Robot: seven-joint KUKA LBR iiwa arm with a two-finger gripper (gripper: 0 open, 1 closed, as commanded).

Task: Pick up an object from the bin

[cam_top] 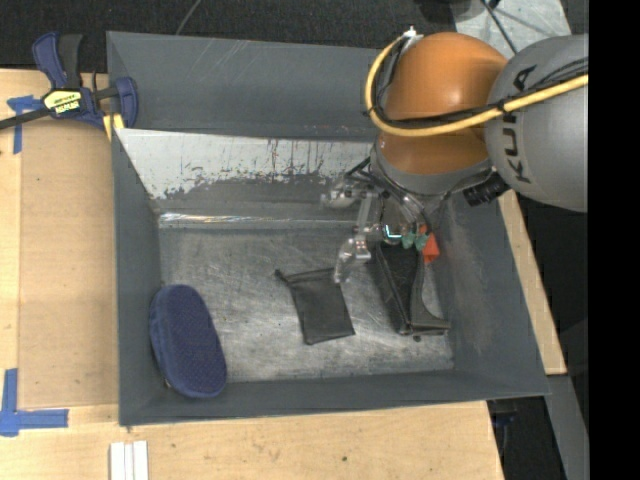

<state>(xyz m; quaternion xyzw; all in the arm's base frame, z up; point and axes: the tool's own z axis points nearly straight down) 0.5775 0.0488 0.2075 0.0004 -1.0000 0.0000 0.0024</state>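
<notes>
Grey metal bin (135, 298), floor scuffed. Flat dark-grey rectangular sheet (322, 310) lies mid-floor. Claw (362, 253) hangs low by the sheet's upper right corner, with a long black wedge-shaped object (405, 293) on its other side. Claw state: cannot tell. Silver arm casing (550, 118) reads "KU". Orange wrist cover (440, 98) overhangs the claw. Dark-blue oval fabric pad (187, 343) sits well apart in the bottom-left corner.

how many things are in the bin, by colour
blue: 1, oval padded thing, near-left corner
dark grey: 1, flat piece, middle of the floor
black: 1, long wedge-shaped thing, right side
total: 3
</notes>
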